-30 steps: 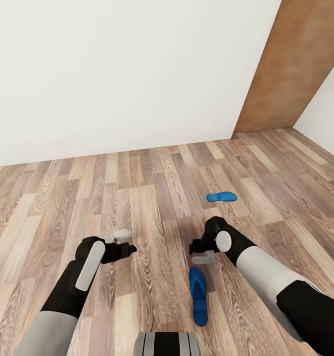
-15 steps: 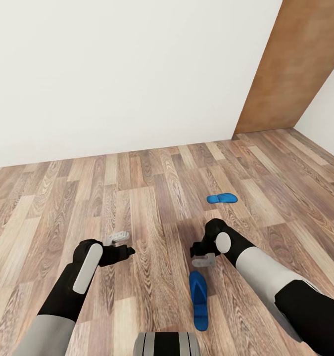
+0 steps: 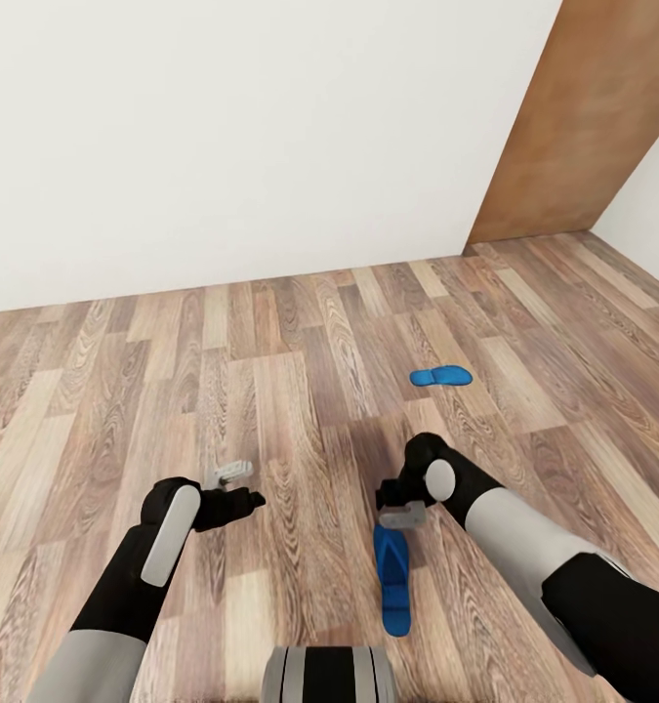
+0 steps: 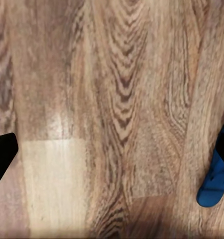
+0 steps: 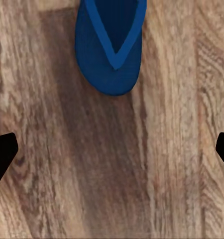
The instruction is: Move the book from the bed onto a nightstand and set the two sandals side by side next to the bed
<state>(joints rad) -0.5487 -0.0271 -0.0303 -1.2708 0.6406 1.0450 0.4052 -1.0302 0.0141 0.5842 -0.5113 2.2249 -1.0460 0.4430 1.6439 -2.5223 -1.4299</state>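
Note:
Two bright blue sandals lie on the wood-plank floor. The near sandal point(image 3: 393, 578) lies lengthwise just in front of my base. Its toe end point(image 5: 112, 45) shows in the right wrist view, and its edge point(image 4: 214, 184) in the left wrist view. The far sandal point(image 3: 441, 376) lies crosswise further off, to the right. My right gripper point(image 3: 395, 508) hangs open just above the near sandal's far end, its dark fingertips point(image 5: 2, 152) wide apart. My left gripper point(image 3: 241, 485) is open over bare floor to the left. The bed, book and nightstand are out of view.
A white wall point(image 3: 251, 137) runs across the back. A brown wooden panel point(image 3: 583, 127) stands at the back right, with another white wall beside it. My base's front point(image 3: 324, 679) shows at the lower edge of the head view.
The whole head view has shifted, so the camera has moved. Both grippers sit slightly lower in the picture, and the right one is closer to the near sandal's end.

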